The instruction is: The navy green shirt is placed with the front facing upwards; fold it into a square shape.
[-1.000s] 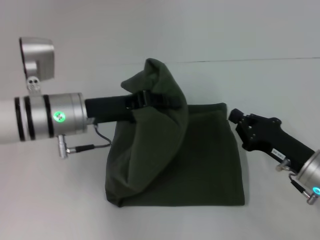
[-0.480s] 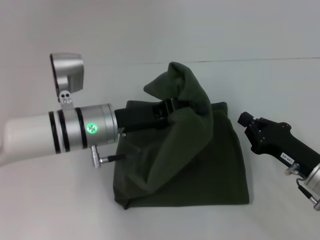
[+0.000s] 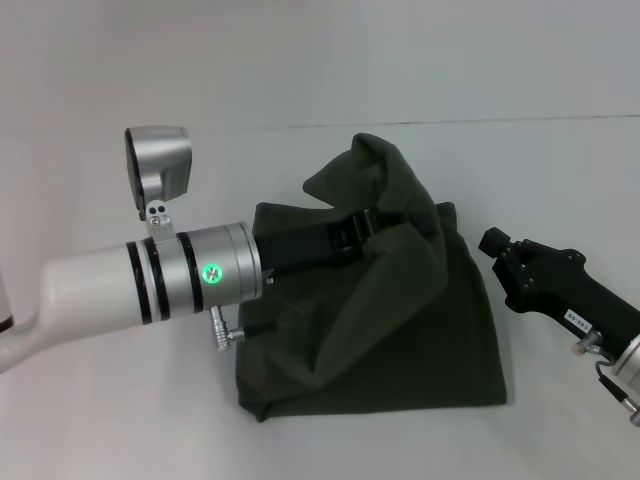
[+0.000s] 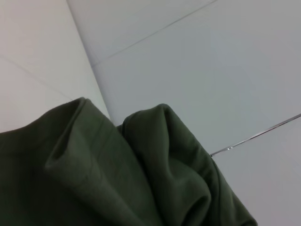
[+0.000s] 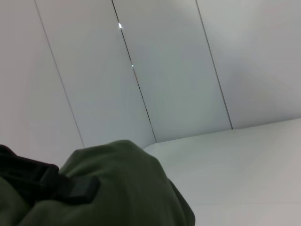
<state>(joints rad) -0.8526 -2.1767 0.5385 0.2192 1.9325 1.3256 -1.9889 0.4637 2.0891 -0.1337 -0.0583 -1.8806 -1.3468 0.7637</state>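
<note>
While the navy green shirt (image 3: 400, 330) lies partly folded on the white counter (image 3: 120, 420), we see no container of any kind, only the garment and the two arms. The lower layer rests flat as a roughly square panel, its plain green side up, and a flap of the same cloth is lifted above it into a peaked hood near the far edge. The left end effector (image 3: 365, 222) reaches in from the left, its black body buried under that raised flap, and the cloth drapes over it and hangs down toward the flat layer; it appears clamped on the fabric it carries, though the fold hides the fingertips themselves. In the left wrist view we see only bunched green folds against the pale wall. The right end effector (image 3: 492, 242) hovers just beside the shirt's right edge, clear of the cloth, and its fingers are together. The right wrist view shows the raised hump of fabric with the other arm's black part tucked into it. Compared with a second ago, the left arm has travelled to the right, carrying the lifted flap farther across the flat layer, and the right arm has drawn back slightly to the right.
</note>
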